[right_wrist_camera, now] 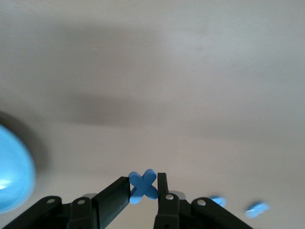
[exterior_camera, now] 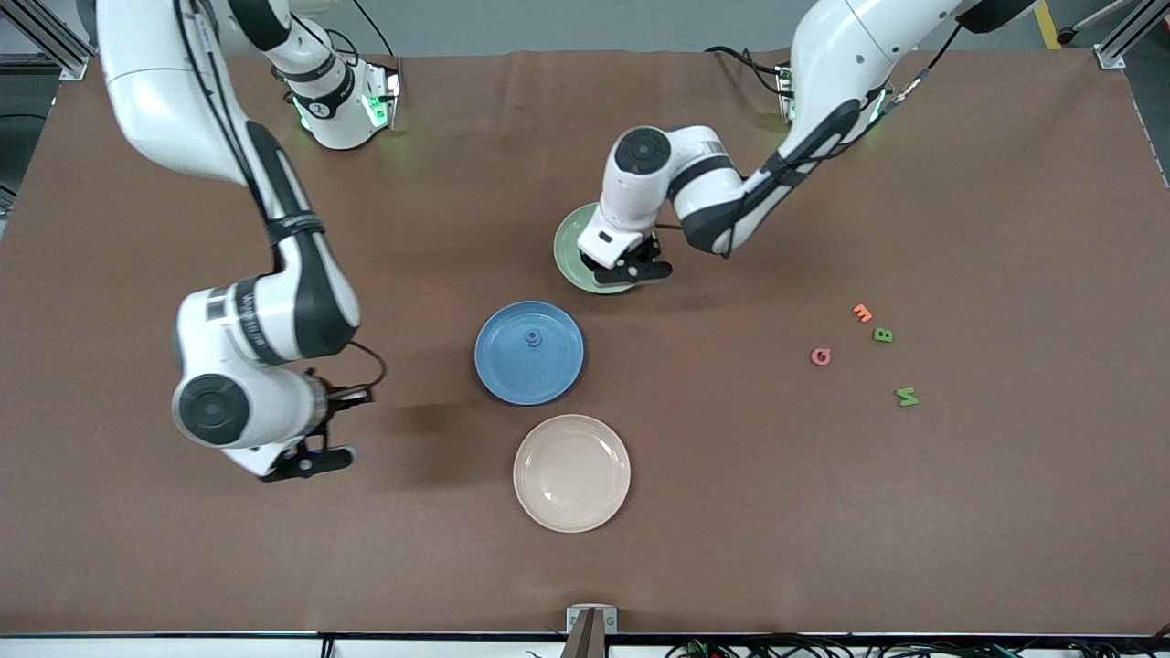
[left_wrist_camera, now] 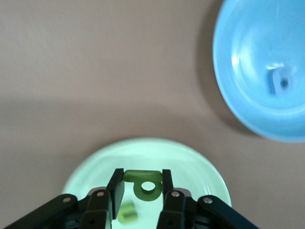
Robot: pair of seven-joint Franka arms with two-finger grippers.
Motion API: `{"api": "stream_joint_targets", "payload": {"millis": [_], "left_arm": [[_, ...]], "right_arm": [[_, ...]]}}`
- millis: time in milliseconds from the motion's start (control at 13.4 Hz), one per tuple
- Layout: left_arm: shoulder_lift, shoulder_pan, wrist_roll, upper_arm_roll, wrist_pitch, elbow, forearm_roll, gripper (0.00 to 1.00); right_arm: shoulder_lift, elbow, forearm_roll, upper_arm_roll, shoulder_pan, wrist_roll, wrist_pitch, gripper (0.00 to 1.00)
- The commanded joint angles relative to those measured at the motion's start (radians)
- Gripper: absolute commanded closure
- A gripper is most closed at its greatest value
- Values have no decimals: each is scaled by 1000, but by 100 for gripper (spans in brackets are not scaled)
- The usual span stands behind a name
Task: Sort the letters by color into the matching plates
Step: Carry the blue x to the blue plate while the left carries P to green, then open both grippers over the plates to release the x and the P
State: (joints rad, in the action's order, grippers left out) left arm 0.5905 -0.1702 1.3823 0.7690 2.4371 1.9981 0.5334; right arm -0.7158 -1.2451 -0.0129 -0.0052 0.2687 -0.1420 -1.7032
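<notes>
My left gripper point(exterior_camera: 632, 270) hangs over the pale green plate point(exterior_camera: 569, 251), shut on a green letter point(left_wrist_camera: 136, 175) with a round hole. In the left wrist view the gripper point(left_wrist_camera: 143, 179) is low over the plate point(left_wrist_camera: 157, 152), where another green piece point(left_wrist_camera: 127, 213) lies. My right gripper point(exterior_camera: 315, 457) is over bare table toward the right arm's end, shut on a blue X point(right_wrist_camera: 143, 187). The speckled blue plate point(exterior_camera: 512, 384) holds one blue letter point(exterior_camera: 532, 338). Green letters B point(exterior_camera: 882, 334) and M point(exterior_camera: 906, 397) lie toward the left arm's end.
A beige plate point(exterior_camera: 571, 472) sits nearer the front camera than the blue plate. An orange letter point(exterior_camera: 862, 313) and a pink letter point(exterior_camera: 821, 356) lie beside the green B. Two blue letters point(right_wrist_camera: 218, 200) point(right_wrist_camera: 257, 209) lie on the table below my right gripper.
</notes>
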Motion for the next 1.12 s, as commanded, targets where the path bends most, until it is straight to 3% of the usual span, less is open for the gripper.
{"api": "stream_joint_targets", "payload": {"millis": [0, 75, 299, 598, 823, 1047], "left_arm": [[-6, -54, 102, -1, -7, 14, 5, 87], [-5, -78, 131, -2, -7, 14, 5, 81], [-3, -81, 190, -5, -7, 14, 5, 1], [-12, -8, 149, -8, -25, 13, 17, 0], [-49, 118, -27, -4, -136, 8, 51, 0], [-72, 263, -191, -4, -139, 1, 53, 0]], "right_arm": [[29, -37, -64, -6, 94, -193, -18, 83], [26, -37, -62, -7, 142, -274, -42, 83], [12, -39, -78, -7, 222, -448, -127, 83], [-53, -40, -87, -7, 311, -611, -260, 83], [-112, -40, -85, -7, 340, -633, -355, 83], [-152, -40, -85, -7, 360, -633, -403, 82]]}}
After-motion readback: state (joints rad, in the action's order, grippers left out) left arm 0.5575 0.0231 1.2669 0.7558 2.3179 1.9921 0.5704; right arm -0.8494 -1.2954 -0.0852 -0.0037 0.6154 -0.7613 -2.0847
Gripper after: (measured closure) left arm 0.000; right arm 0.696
